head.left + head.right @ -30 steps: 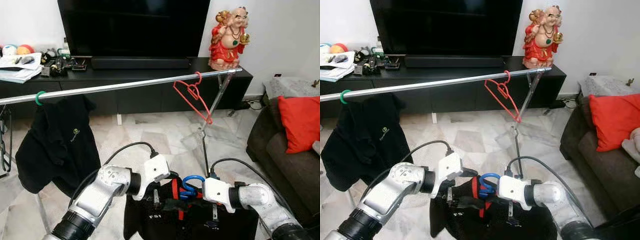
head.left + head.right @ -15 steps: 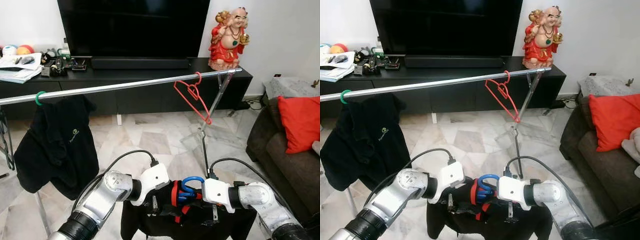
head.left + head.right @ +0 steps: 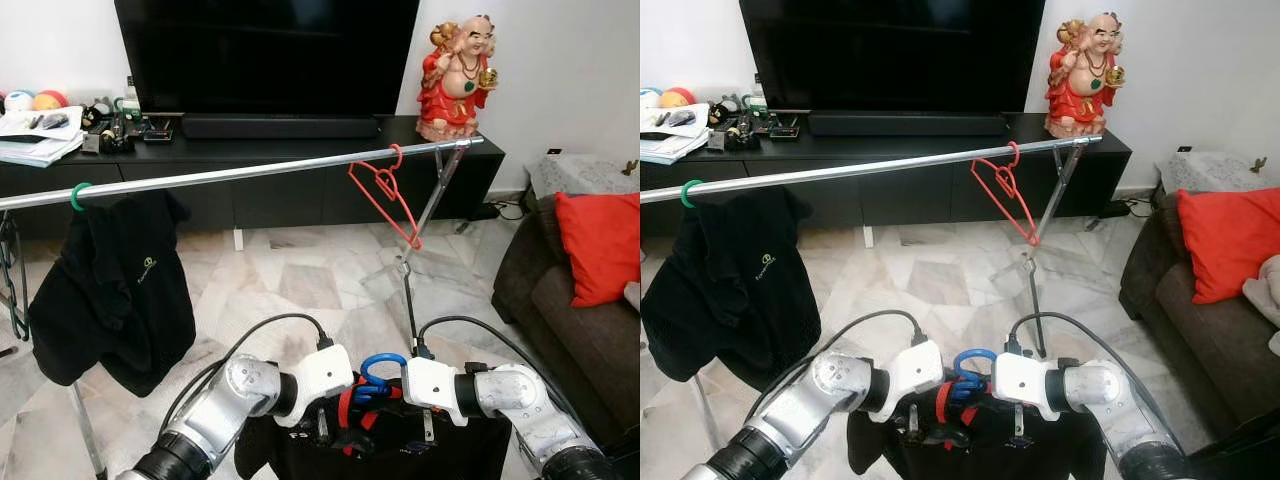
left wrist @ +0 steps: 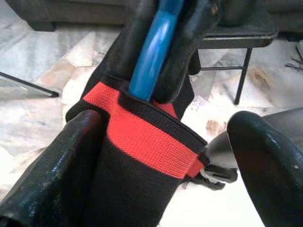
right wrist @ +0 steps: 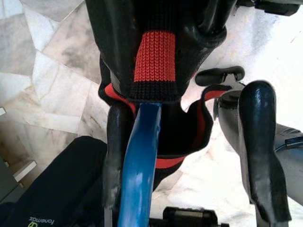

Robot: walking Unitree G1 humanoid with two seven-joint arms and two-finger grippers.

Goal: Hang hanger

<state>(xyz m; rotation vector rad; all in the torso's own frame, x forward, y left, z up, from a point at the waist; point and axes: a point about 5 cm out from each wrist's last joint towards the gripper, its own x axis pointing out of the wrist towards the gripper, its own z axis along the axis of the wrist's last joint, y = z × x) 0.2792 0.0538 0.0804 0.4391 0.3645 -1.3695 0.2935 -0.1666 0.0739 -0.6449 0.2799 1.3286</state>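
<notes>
Low at 6 o'clock in the head views: a blue hanger (image 3: 377, 372) carrying a black garment with a red-striped collar (image 3: 352, 412), held between both arms above the marble floor (image 3: 300, 275). Right gripper (image 5: 142, 156) open around the blue hook, one finger (image 5: 116, 156) pressed along it, the other finger (image 5: 262, 156) standing off to the side. Left gripper (image 4: 156, 156) spread wide around the red collar band (image 4: 147, 142), one finger (image 4: 52, 179) touching the fabric, the other (image 4: 270, 161) apart from it. Running from 9 toward 2 o'clock, a chrome rail (image 3: 250, 172). Under it at 9 o'clock, a black shirt (image 3: 115, 290) on a green hook (image 3: 78, 195). Near 1 o'clock, an empty red hanger (image 3: 388, 195) on the rail. Behind, a black TV console (image 3: 300, 160) with a red figurine (image 3: 458, 75) at 1 o'clock. At 3 o'clock, a sofa (image 3: 560, 320) with a red cushion (image 3: 600, 245).
</notes>
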